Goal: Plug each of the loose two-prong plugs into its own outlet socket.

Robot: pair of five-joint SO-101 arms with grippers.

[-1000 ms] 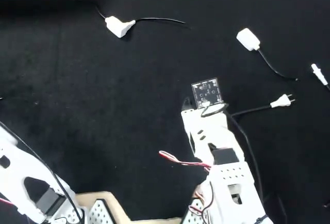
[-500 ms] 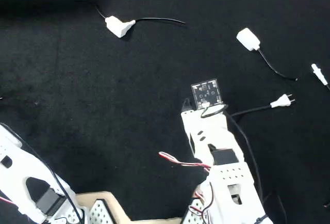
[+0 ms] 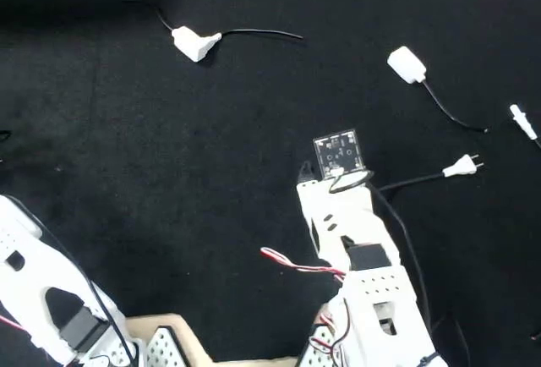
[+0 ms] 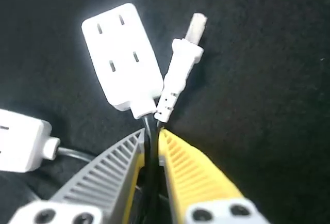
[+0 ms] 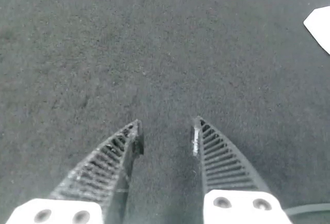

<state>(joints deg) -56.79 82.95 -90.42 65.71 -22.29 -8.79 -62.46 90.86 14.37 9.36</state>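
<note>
Left end effector (image 4: pixel 151 133) pinching black cords (image 4: pixel 150 154), right end effector (image 5: pixel 166 131) parted

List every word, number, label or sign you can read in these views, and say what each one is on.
None can be read.
Square circuit board: any markings are too small to read.
Outlet block: plain white face with slots, no print visible.
Plug: moulded ribs, no print visible.

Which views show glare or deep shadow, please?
Left wrist view: the outlet block and plug glare white, while the cord in the left pincer sinks into shadow. High view: the two-prong plug is blown out against the cloth. Right wrist view: even light, no hard shadow under the right pincer.
</note>
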